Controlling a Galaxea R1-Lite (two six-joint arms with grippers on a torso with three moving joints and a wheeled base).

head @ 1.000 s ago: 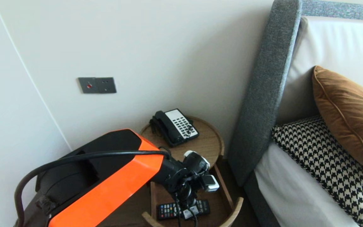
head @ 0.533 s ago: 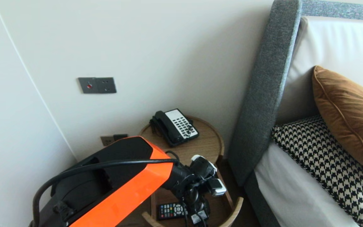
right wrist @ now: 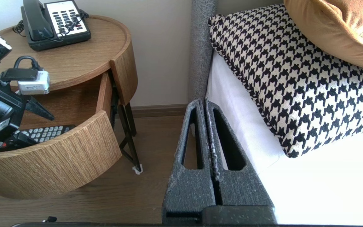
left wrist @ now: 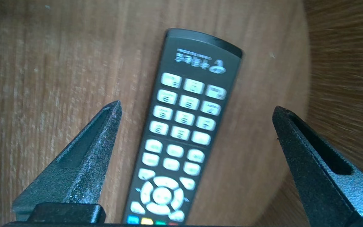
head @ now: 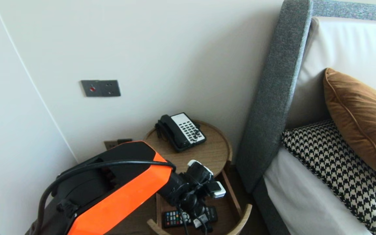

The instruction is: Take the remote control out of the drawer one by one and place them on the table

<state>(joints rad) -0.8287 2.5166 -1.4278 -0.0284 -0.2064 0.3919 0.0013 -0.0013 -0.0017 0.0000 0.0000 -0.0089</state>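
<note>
Remote control [left wrist: 181, 132] lies loose between the wide-spread fingers of the left gripper [left wrist: 197, 107], plain only in the left wrist view. The right wrist view adds the open drawer [right wrist: 74, 154] holding it and the clenched right gripper [right wrist: 205, 102] beside the bed [right wrist: 295, 179].

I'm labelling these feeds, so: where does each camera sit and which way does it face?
Head view: on the robot's head, facing forward and down at the bedside table, telephone and open drawer; the left arm shows.
Left wrist view: behind the open left gripper, facing down at the remote in the drawer.
Right wrist view: behind the shut right gripper, low beside the bed, facing the bedside table.
Shared: all three show the remote.
</note>
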